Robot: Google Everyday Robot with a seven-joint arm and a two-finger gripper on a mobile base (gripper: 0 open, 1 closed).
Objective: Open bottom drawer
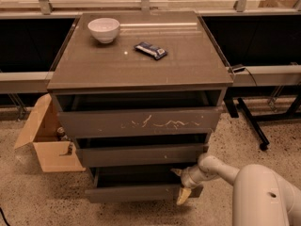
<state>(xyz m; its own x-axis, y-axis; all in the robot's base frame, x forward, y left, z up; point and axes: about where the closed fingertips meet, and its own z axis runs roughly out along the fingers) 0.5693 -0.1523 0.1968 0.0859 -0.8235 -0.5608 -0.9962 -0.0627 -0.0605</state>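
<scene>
The bottom drawer (136, 193) is the lowest of three, with a plain dark front, and it stands pulled out a little past the middle drawer (141, 154). My gripper (180, 186) is at the right end of the bottom drawer's top edge. One yellowish finger (176, 173) reaches inside behind the front. The other finger (182, 197) hangs over the outside of the front. The fingers straddle the front's edge. My white arm (221, 169) comes in from the lower right.
A white bowl (104, 29) and a wrapped snack bar (150, 50) lie on the cabinet top (188, 65). The scratched top drawer (141, 121) is slightly out. An open cardboard box (49, 142) stands at the left. A black stand leg (251, 124) is on the floor at the right.
</scene>
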